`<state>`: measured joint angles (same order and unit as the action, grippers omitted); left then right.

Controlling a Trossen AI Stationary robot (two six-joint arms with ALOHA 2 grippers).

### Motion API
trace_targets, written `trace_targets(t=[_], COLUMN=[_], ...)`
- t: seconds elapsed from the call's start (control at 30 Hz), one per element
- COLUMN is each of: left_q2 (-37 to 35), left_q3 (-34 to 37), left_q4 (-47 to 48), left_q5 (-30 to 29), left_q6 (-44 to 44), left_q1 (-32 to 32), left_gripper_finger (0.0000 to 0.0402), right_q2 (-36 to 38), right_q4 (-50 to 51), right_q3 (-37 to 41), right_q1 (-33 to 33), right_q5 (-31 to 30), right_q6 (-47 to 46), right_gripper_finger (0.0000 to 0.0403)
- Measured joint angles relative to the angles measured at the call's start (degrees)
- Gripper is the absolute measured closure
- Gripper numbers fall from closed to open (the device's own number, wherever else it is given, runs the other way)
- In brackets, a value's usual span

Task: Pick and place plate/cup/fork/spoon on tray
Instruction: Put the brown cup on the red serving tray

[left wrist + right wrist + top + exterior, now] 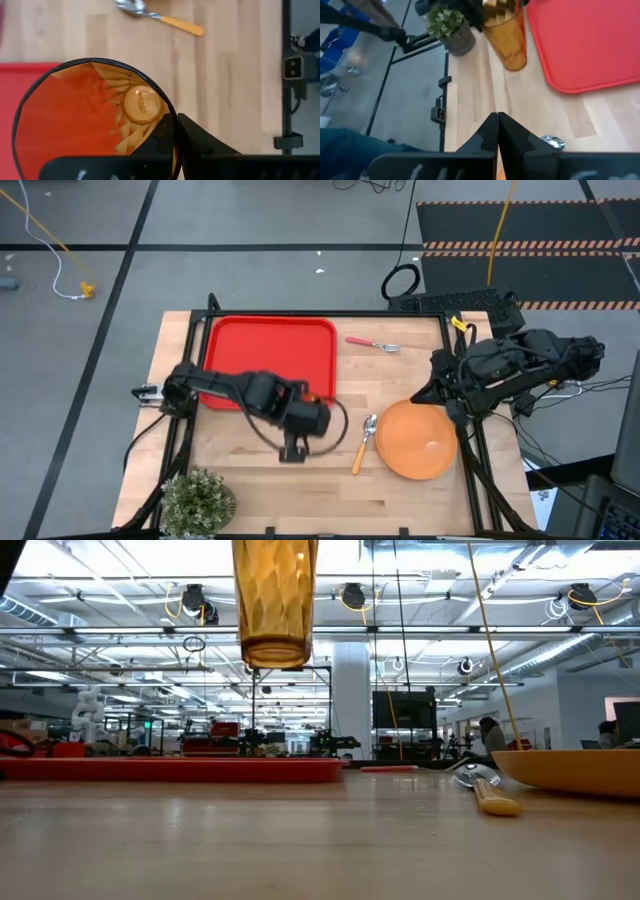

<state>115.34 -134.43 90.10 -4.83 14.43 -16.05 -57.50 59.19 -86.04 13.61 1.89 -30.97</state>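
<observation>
Low view: faceted amber cup (274,600) aloft

The amber, facet-sided cup (274,602) hangs upright in the air, clear of the surface, by the red tray's (262,350) near right corner. The tray lies flat and bare at the far left. The orange plate (417,440) sits near the right, the orange-handled spoon (362,442) just beside it, and the pink-handled fork (372,343) lies beyond, right of the tray.

Two dark arms — black casings, looped black cable, wedge-shaped black fingers (520,137).
</observation>
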Motion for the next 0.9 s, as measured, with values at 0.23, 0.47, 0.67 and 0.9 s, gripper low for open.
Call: trace_targets(t=[0.23, 0.47, 0.67, 0.9], left_q2=[-5.0, -9.5, -11.7, -12.0], left_q3=[0.0, 0.0, 0.0, 0.1], left_q4=[0.0, 0.0, -0.1, -0.1], left_q5=[-2.4, -5.1, -5.9, -5.9], left_q6=[0.3, -0.4, -2.1, -4.4], left_q1=[7.9, 16.4, 24.6, 35.1], left_gripper_finger=[0.0394, 0.0394, 0.0394, 0.0394], right_q2=[-0.1, -0.1, -0.1, -0.1], right_q4=[-2.4, -2.4, -2.5, -2.5], right_q3=[2.7, 6.3, 8.5, 9.2], right_q1=[0.0, 0.0, 0.0, 0.0], right_q5=[-0.6, -0.4, -0.4, -2.0], right_q6=[-2.2, -7.8, -11.7, -15.9], right_gripper_finger=[0.0403, 0.0403, 0.0403, 0.0403])
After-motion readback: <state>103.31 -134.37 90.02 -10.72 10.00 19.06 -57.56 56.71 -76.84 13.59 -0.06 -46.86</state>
